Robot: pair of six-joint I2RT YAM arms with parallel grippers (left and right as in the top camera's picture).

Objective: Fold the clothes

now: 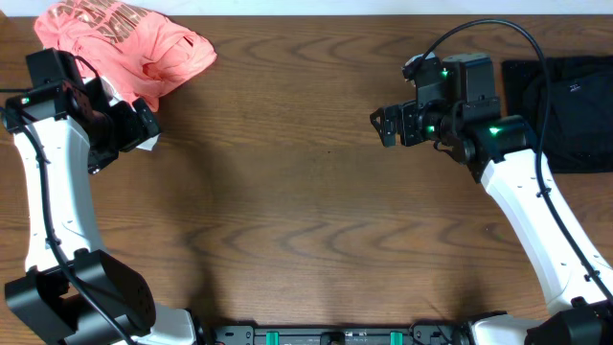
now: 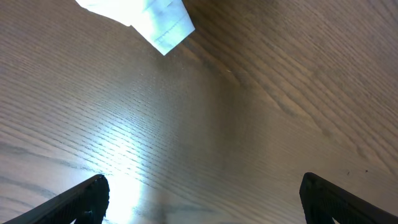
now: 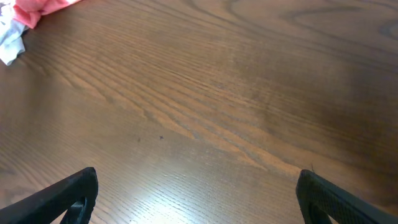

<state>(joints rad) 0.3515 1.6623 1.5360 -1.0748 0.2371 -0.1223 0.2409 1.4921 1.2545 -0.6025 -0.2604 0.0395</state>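
Observation:
Folded black clothes (image 1: 567,110) lie at the table's right edge, behind my right arm. My right gripper (image 1: 384,126) is open and empty above bare wood, left of that pile; in the right wrist view its fingertips (image 3: 198,190) are wide apart over the table. My left gripper (image 1: 148,123) is open and empty at the far left, just below a coral-pink printed shirt (image 1: 124,38). In the left wrist view its fingertips (image 2: 202,196) are wide apart, with a corner of a white garment (image 2: 155,22) ahead.
The pink shirt (image 3: 37,9) and a bit of white fabric (image 3: 9,40) show at the top left of the right wrist view. The wooden table (image 1: 287,211) fills the middle of the overhead view.

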